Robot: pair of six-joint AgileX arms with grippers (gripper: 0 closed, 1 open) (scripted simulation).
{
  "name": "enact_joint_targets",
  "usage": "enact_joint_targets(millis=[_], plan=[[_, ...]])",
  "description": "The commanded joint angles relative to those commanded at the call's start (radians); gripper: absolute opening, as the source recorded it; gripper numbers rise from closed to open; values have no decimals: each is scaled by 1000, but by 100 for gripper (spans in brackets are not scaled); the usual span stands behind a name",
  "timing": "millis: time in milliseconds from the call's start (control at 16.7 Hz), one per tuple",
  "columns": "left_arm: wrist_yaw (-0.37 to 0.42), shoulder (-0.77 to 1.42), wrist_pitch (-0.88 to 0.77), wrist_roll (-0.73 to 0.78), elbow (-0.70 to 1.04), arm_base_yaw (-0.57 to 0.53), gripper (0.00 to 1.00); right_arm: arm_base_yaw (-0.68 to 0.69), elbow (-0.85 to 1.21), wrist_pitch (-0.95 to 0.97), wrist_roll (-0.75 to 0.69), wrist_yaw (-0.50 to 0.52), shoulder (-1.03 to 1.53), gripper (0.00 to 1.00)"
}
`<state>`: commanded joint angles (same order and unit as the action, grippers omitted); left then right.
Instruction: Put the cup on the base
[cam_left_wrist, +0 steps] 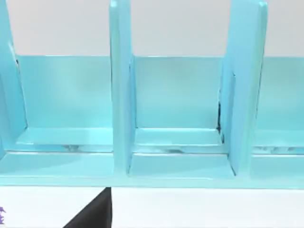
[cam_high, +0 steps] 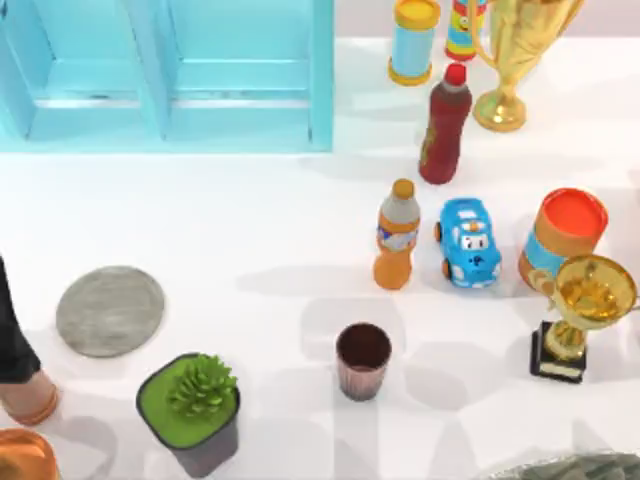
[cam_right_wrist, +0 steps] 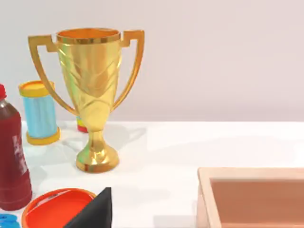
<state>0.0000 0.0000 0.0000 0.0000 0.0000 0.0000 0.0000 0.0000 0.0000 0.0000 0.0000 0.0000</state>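
The cup (cam_high: pixel 363 360), a small dark reddish-brown ribbed tumbler, stands upright and alone near the front middle of the table. The base (cam_high: pixel 110 311), a flat grey mottled disc, lies far to its left with nothing on it. A potted plant (cam_high: pixel 193 410) stands between them, nearer the base. A dark part of my left arm (cam_high: pixel 10 335) shows at the top view's left edge, close to the base. A black wedge of arm hardware juts into the left wrist view (cam_left_wrist: pixel 92 213) and into the right wrist view (cam_right_wrist: pixel 92 213).
A blue shelf unit (cam_high: pixel 170 75) fills the back left. Right of the cup stand an orange bottle (cam_high: pixel 396 235), a red bottle (cam_high: pixel 446 125), a blue toy car (cam_high: pixel 469 241), an orange can (cam_high: pixel 563 238) and two gold trophies (cam_high: pixel 580 310) (cam_right_wrist: pixel 95 95). A tan cylinder (cam_high: pixel 30 398) stands front left.
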Motion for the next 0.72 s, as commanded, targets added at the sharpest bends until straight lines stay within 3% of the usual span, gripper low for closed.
enact_joint_targets(millis=[360, 720], plan=[[0, 104, -87, 42, 102, -60, 100, 0, 0, 0, 0, 0, 0, 100], [0, 551, -406, 198, 511, -280, 100, 0, 0, 0, 0, 0, 0, 100]])
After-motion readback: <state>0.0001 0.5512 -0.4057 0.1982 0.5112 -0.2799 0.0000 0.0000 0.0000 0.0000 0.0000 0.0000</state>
